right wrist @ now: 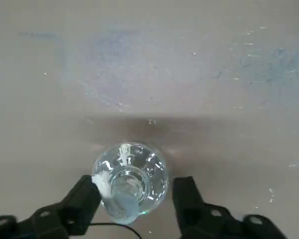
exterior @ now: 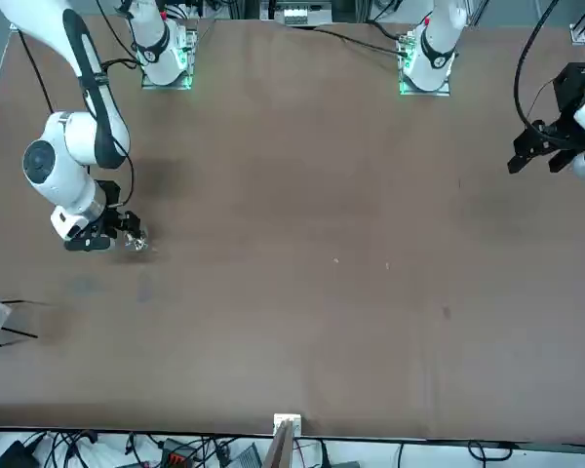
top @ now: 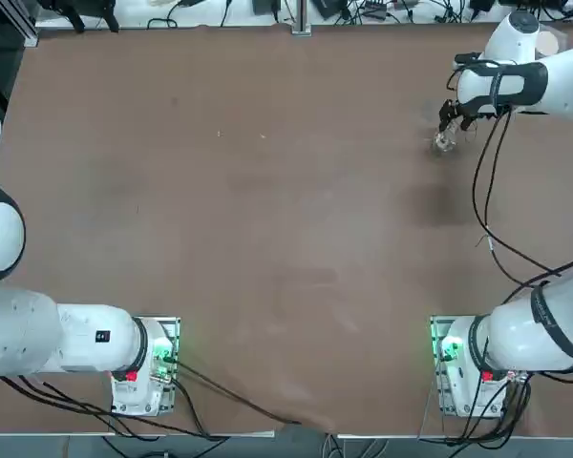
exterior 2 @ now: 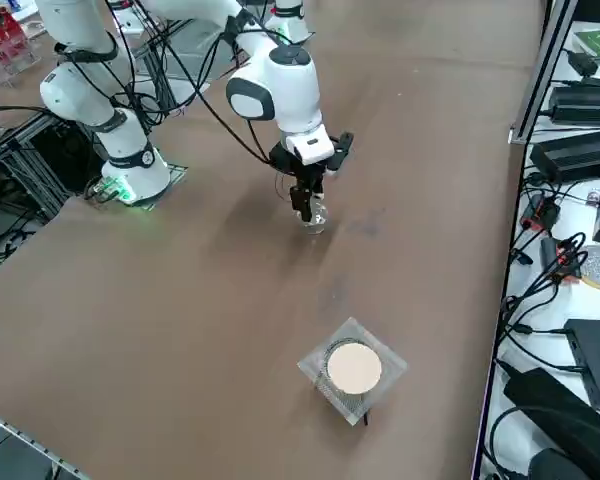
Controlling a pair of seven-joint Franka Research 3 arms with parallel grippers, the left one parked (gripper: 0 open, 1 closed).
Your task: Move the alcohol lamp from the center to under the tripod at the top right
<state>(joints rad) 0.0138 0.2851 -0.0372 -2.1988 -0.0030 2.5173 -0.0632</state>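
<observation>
- Evidently, the right hand (right wrist: 137,182) is spread: its two black fingers (right wrist: 85,201) stand apart on either side of the alcohol lamp (exterior 2: 316,217), with no firm grip shown; whether either finger touches the glass cannot be told.
- The lamp is below the hand, away from the tripod (exterior 2: 355,368); whether its base bears on the desk (exterior 2: 180,300) cannot be told.
- The lamp's body is rounded, clear and shiny; a whitish cap (right wrist: 123,201) projects from it. In handling it should prove light, rigid, slippery and fragile.
- The recommended hold is across the glass body, evenly from both sides, with modest pressure; the cap may be loose and is a poor place to pull. An off-centre squeeze could tip or roll the lamp.
- As a container, the lamp is see-through; no liquid level can be made out. It is best carried upright, in case it is filled.
- The tripod stands well apart from the lamp, its white disc over a square mesh (exterior 2: 387,362) and thin dark legs (exterior: 19,333). The next step is presumably to secure the lamp, then bring it in low between the legs.
- Farther off, a clear container (exterior 2: 2,68) holds red items (exterior 2: 2,32).
</observation>
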